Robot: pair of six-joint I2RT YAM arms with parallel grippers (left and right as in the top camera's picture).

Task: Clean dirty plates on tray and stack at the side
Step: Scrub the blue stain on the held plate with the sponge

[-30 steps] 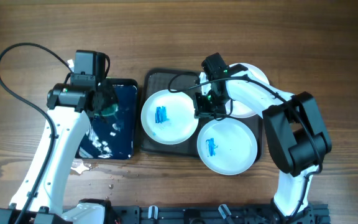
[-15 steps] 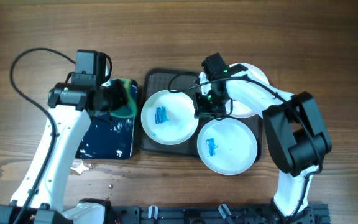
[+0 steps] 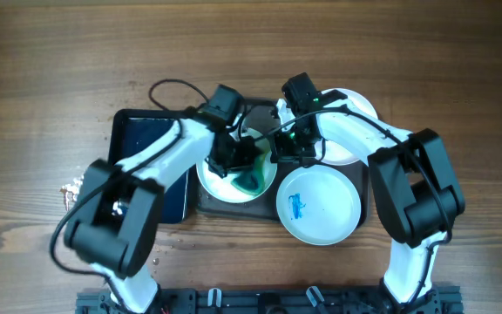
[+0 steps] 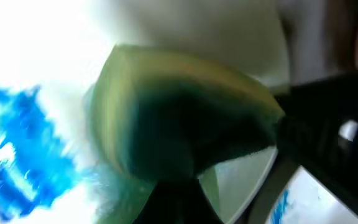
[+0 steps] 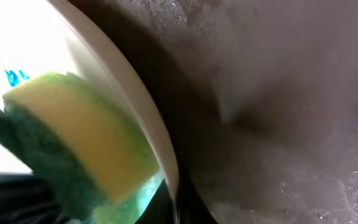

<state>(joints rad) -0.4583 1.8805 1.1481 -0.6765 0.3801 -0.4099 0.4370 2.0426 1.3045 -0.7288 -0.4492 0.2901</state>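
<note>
At mid-frame the left pincer [image 3: 234, 160] grips the sponge [image 4: 179, 124] on a dirty plate [image 3: 213, 177] in the tray [image 3: 220, 109]. The right pincer [image 3: 288, 150] pinches its rim (a thin hold). Hard scrubbing could pull the rim free.

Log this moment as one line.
left end effector: shut on sponge, sponge on left plate | right end effector: shut on left plate rim | front plate: blue smear, unwiped | stacked: none
</note>
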